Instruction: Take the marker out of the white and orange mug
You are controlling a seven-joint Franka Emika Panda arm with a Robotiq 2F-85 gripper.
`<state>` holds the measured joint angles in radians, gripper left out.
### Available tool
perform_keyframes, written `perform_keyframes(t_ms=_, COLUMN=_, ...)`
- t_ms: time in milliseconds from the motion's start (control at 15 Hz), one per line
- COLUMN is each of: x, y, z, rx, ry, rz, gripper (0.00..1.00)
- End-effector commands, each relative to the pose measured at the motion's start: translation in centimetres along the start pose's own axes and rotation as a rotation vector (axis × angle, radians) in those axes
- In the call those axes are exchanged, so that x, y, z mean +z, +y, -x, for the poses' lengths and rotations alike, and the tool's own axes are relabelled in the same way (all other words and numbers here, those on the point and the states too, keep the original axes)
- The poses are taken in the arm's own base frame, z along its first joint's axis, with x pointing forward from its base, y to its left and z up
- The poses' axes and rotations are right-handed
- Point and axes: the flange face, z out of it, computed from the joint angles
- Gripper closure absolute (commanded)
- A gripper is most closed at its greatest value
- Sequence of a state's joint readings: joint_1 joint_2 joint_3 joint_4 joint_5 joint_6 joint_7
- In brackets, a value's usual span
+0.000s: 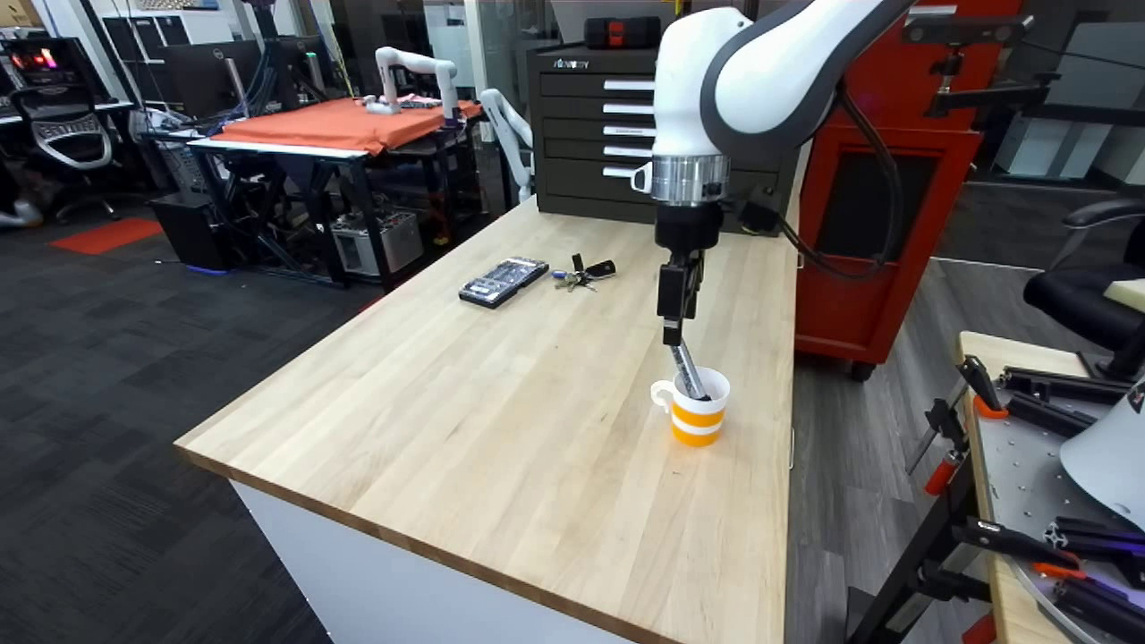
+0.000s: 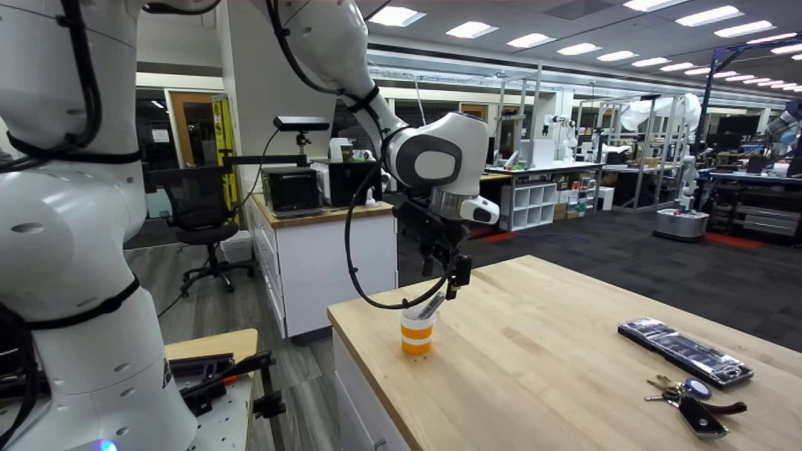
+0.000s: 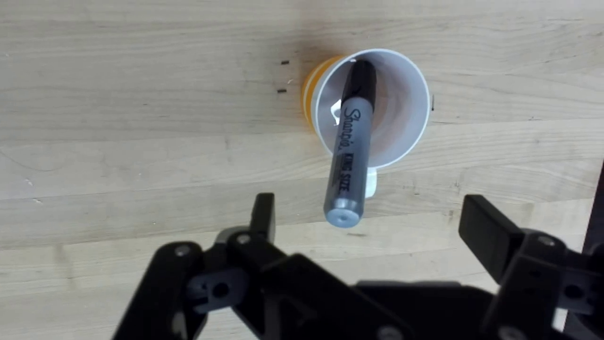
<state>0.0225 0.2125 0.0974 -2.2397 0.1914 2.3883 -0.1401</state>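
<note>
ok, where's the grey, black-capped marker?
In the wrist view, just right of centre, the marker leans in the round white and orange mug, grey end sticking out.

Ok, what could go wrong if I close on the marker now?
In the wrist view the marker looks off-centre to the open gripper; closing could shove it sideways. It slants out of the mug, so lifting might drag the mug along or tip it.

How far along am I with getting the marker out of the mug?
Done: the open claw appears lined up with the marker. In hand: the grasp, not yet made; the wrist view shows gaps on both sides. Left: close, then lift it from the mug, where its dark end sits.
</note>
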Motion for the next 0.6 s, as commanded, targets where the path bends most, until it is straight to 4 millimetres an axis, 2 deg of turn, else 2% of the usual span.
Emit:
perform_keyframes(t_ms=0, x=0.1, y=-0.2, z=0.3, rx=-0.017, ry=-0.010, rz=-0.019, gripper=0.00)
perform_keyframes(t_ms=533, x=1.5, y=-0.3, z=0.4, rx=-0.061, ry=-0.011, rz=-0.019, gripper=0.00)
